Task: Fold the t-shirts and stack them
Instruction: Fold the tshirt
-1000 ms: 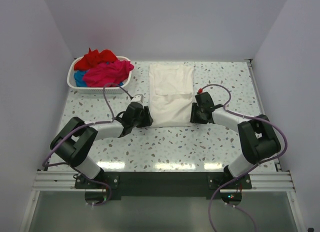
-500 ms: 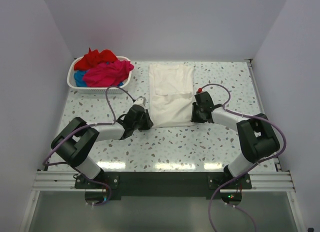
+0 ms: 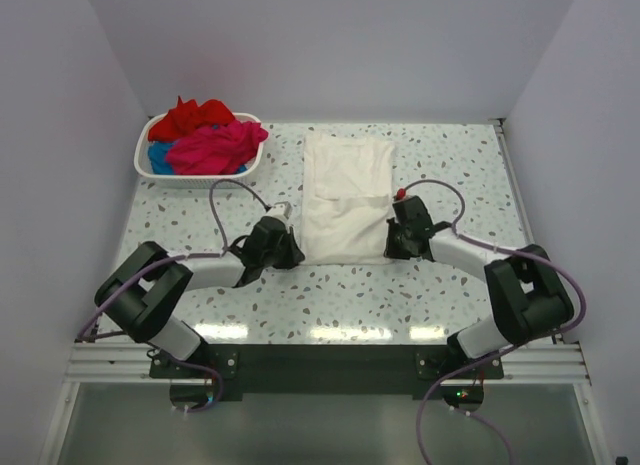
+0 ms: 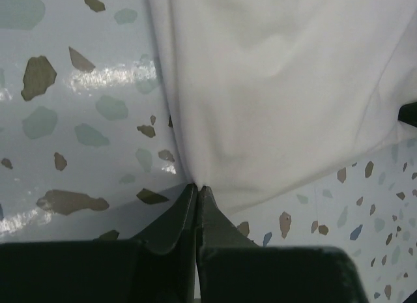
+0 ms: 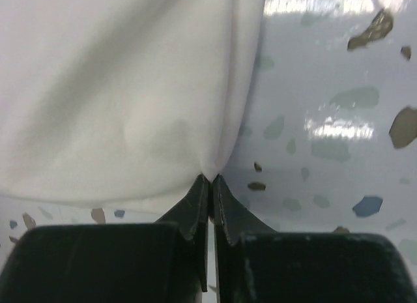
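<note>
A white t-shirt (image 3: 346, 195) lies folded into a long strip in the middle of the table, no print showing. My left gripper (image 3: 292, 249) is shut on its near left corner, and the cloth (image 4: 273, 88) puckers into the closed fingertips (image 4: 197, 187). My right gripper (image 3: 392, 247) is shut on the near right corner, where the white cloth (image 5: 124, 94) is pinched at the fingertips (image 5: 210, 178). Red, magenta and blue t-shirts (image 3: 205, 140) are heaped in the basket at the far left.
A white slatted basket (image 3: 165, 175) stands at the table's far left corner. White walls close in the left, back and right sides. The speckled tabletop (image 3: 460, 175) lies bare to the right of the shirt.
Both grippers have closed onto the white shirt's near corners and shifted slightly toward me. The shirt's near edge now lies flat and nearly straight between them.
</note>
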You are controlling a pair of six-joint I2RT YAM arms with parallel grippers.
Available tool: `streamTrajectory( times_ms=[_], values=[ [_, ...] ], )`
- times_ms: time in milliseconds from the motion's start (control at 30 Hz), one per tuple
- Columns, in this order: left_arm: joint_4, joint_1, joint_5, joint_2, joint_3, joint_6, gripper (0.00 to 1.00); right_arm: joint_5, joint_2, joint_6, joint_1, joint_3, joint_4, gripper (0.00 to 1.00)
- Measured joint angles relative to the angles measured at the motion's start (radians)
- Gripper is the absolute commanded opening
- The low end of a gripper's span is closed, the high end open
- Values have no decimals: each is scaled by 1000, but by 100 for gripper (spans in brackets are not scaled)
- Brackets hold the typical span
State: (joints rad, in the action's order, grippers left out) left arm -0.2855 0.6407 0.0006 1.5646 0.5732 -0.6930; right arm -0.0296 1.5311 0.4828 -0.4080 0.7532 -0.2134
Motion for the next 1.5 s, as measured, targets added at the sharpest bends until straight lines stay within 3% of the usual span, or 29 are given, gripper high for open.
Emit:
streamTrajectory(
  times_ms=[333,633,1133,1500],
  values=[
    [155,51,19,-281,-162,-2,0,-2,-333,119,-211,-195,-188,0],
    [338,144,20,-526,-204,-27,0,-14,-570,275,-396,-220,-382,0],
    [566,239,26,-887,-187,-114,0,-50,-719,451,-685,-69,-653,0],
    [616,244,-18,-919,-7,-110,0,-190,-785,526,-757,66,-696,0]
  ],
)
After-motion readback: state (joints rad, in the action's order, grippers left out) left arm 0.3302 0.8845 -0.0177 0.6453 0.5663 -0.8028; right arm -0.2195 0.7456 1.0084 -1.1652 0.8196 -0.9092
